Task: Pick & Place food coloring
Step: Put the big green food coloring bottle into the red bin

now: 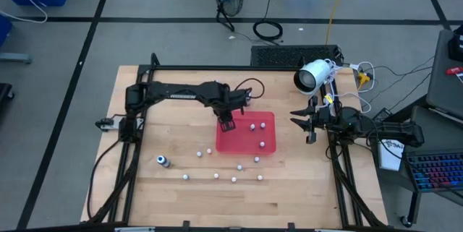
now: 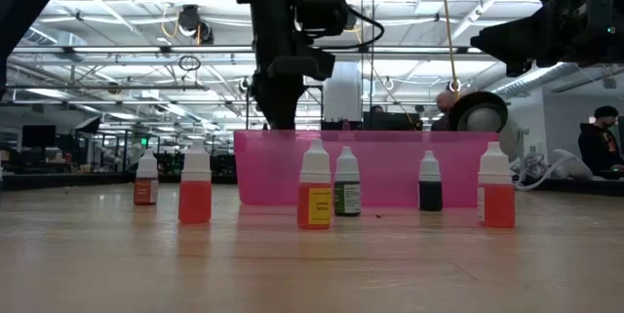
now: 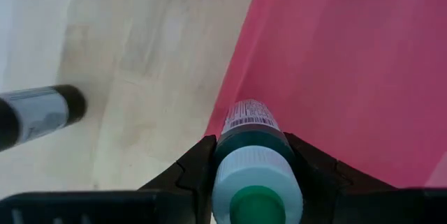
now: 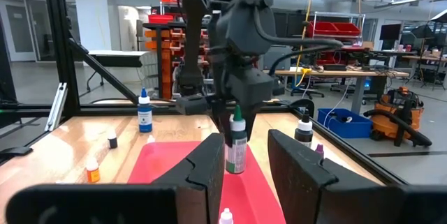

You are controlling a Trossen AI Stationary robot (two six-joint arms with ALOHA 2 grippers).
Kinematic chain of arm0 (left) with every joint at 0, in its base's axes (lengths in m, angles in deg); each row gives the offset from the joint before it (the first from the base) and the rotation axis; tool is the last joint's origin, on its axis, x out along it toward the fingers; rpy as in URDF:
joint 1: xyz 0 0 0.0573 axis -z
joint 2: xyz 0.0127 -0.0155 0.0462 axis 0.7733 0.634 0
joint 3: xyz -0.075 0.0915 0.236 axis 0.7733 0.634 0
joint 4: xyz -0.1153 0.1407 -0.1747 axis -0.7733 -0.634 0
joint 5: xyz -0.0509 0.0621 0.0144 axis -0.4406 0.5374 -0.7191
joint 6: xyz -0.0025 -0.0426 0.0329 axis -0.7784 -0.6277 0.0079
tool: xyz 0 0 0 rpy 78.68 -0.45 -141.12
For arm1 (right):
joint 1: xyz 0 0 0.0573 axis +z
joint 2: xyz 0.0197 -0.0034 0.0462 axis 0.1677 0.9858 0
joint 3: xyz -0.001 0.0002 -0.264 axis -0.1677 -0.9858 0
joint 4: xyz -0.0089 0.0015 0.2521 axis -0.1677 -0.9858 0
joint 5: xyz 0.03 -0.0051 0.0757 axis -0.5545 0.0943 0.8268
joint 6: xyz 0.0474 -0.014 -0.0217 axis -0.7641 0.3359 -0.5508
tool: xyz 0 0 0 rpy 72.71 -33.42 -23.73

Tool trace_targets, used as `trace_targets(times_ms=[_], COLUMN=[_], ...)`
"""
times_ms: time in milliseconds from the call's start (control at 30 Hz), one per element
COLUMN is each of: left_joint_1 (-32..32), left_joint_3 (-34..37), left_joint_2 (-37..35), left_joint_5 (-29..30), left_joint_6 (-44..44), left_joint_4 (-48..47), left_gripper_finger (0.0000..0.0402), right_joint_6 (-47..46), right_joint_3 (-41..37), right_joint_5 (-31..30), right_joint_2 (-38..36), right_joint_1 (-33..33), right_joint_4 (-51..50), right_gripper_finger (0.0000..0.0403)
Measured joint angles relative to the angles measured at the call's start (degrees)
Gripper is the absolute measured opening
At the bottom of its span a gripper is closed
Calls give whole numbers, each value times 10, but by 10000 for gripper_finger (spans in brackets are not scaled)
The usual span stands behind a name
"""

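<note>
The desk [image 1: 173,127] carries a red tray [image 1: 269,120] near its middle, with small bottles scattered on the wood in front of it and three already standing inside. Over the tray's far-left corner hangs the left claw [image 1: 226,123], clamped on a green food coloring bottle [image 3: 250,144] just below its whitish cap. The bottle sits almost directly above the tray wall rather than clear of it, so a release here may land it on the rim and tip it out onto the wood, or topple it inside. The grip is high on a smooth, narrow body, so a slip or a tilt on opening seems possible too. The right claw [image 4: 241,165] waits beside the tray's right side, fingers partly open and holding nothing, well apart from the work.
</note>
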Motion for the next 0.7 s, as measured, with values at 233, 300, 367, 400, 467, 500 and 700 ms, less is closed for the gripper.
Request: trace_targets(times_ms=[233, 300, 367, 400, 467, 500, 700], left_joint_1=[2, 3, 5, 5, 6, 6, 6], left_joint_3=[11, 11, 11, 11, 12, 12, 12], left_joint_2=[0, 0, 2, 3, 4, 3, 3], left_joint_5=[-32, -33, -27, -21, -17, -16, 4], left_joint_6=[-8, -13, -20, -22, -27, -32, -37], left_joint_4=[23, 23, 25, 25, 23, 23, 22], left_gripper_finger=[142, 145, 172, 191, 223, 236, 260], right_joint_6=[0, 0, 0, 0, 0, 0, 0], right_joint_3=[0, 0, 0, 0, 0, 0, 0], right_joint_5=[0, 0, 0, 0, 0, 0, 0], right_joint_2=[0, 0, 0, 0, 0, 0, 0], right_joint_1=[0, 0, 0, 0, 0, 0, 0], right_joint_4=[0, 0, 0, 0, 0, 0, 0], right_gripper_finger=[100, 100, 100, 100, 100, 100, 100])
